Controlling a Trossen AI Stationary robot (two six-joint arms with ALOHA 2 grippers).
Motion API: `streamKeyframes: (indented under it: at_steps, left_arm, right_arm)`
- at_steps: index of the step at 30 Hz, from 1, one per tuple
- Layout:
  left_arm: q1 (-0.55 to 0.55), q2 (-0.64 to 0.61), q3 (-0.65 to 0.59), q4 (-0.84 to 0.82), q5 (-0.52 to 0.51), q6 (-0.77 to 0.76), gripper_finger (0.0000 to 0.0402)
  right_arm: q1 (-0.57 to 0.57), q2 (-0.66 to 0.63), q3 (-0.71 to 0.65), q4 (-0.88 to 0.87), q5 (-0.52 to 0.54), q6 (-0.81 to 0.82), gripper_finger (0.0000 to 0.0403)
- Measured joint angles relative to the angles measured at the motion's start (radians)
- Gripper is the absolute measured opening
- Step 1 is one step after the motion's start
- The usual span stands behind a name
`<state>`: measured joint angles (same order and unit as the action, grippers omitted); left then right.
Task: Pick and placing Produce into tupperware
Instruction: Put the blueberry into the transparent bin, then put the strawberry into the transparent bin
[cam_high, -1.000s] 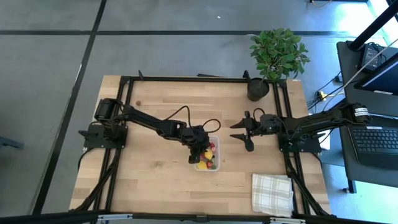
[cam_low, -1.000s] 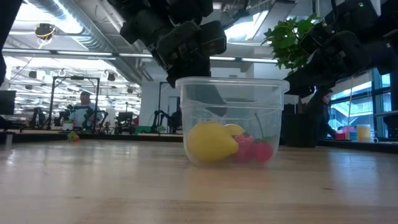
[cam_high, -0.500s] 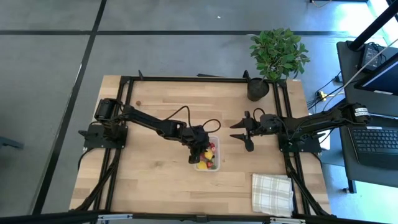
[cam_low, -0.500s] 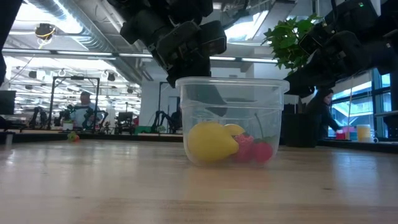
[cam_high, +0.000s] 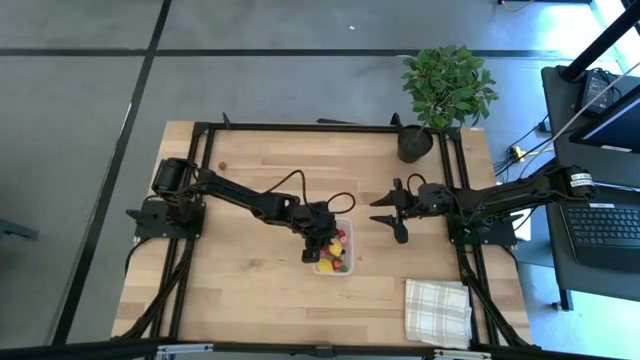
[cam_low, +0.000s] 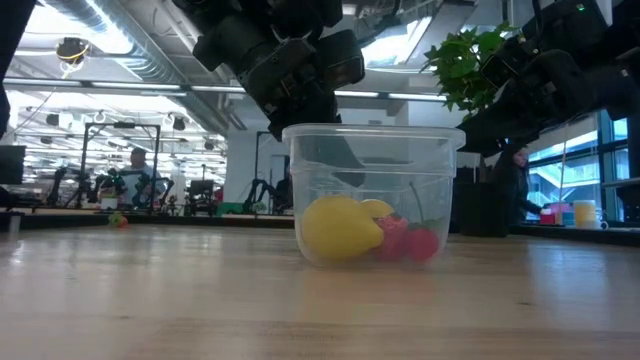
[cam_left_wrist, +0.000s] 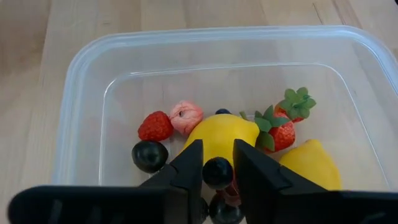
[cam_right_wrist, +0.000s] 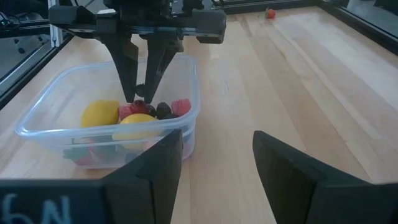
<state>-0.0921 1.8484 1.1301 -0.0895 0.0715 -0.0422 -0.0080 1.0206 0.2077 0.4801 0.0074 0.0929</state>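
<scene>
Past my right end effector (cam_right_wrist: 214, 165), its fingers spread and empty, I see the clear tub (cam_right_wrist: 43, 130) on the table (cam_right_wrist: 298, 81), holding lemons (cam_right_wrist: 99, 113) and berries (cam_right_wrist: 163, 110). The left end effector (cam_right_wrist: 142, 87) reaches down inside it.

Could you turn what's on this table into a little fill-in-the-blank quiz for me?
1. The left gripper hangs over the clear tub with a small dark ____ between its jaws.
2. The two biggest fruits in the tub are the lemons, coloured ____.
3. The right gripper waits beside the tub with its jaws ____.
4. The checked cloth lies ____ the tub.

Missing words: berry; yellow; open; outside
</scene>
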Motion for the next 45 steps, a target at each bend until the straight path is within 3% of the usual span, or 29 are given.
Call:
streamKeyframes:
  at_steps: [11, 20, 24, 26, 34, 39, 45]
  left_arm:
    - [0.0, -0.001, 0.0, 0.0, 0.0, 0.0, 0.0131]
    - [0.0, -0.072, -0.002, -0.011, 0.0, -0.001, 0.0132]
    - [0.004, -0.151, -0.002, -0.118, -0.014, 0.009, 0.0132]
    - [0.011, -0.212, -0.002, -0.207, -0.072, -0.004, 0.0135]
    - [0.025, -0.442, -0.001, -0.481, -0.477, -0.042, 0.0145]
    - [0.071, -0.543, 0.0, -0.655, -0.526, -0.219, 0.0158]
    - [0.194, -0.575, 0.0, -0.928, -0.542, -0.409, 0.021]
  right_arm:
    - [0.0, 0.0, 0.0, 0.0, 0.0, 0.0, 0.0198]
    - [0.0, 0.0, -0.001, -0.005, 0.0, 0.001, 0.0198]
    - [0.0, 0.0, -0.001, -0.006, 0.0, 0.001, 0.0198]
    - [0.0, 0.0, -0.001, -0.007, 0.0, 0.001, 0.0198]
    - [0.0, 0.0, -0.001, -0.022, 0.0, 0.0, 0.0198]
    - [0.0, 0.0, -0.001, -0.023, 0.0, -0.023, 0.0198]
    - [0.0, 0.0, -0.001, -0.025, 0.0, -0.025, 0.0198]
